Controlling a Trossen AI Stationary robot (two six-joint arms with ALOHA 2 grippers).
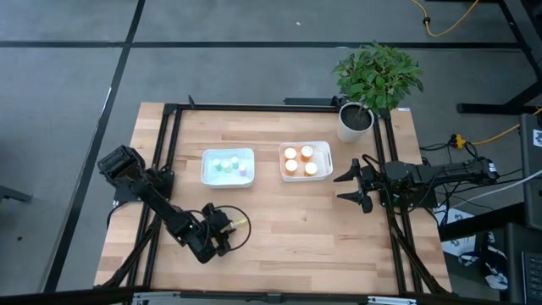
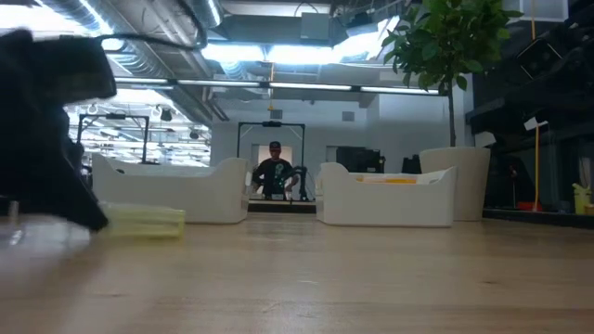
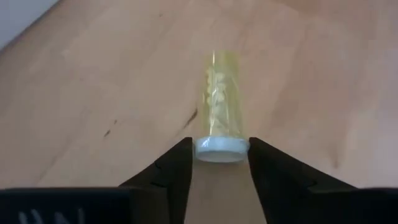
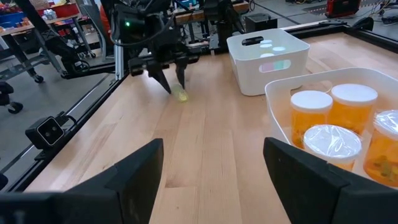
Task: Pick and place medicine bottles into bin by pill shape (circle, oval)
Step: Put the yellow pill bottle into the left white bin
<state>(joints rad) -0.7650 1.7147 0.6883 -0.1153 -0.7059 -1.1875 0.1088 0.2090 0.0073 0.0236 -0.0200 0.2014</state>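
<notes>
The left gripper (image 3: 219, 163) is down at the table's front left, its two dark fingers (image 3: 176, 167) pinching the white cap of a pale yellow bottle (image 3: 221, 115) that lies on its side on the wooden table (image 1: 279, 229). Pills show through its clear body. Behind it sit two white bins: the left bin (image 1: 228, 167) holds the small tinted bottles (image 1: 226, 165), and the right bin (image 1: 306, 161) holds four orange bottles (image 4: 333, 121). Over at the right edge, the right gripper (image 1: 345, 185) waits with fingers spread wide, near a potted plant (image 1: 373, 85).
</notes>
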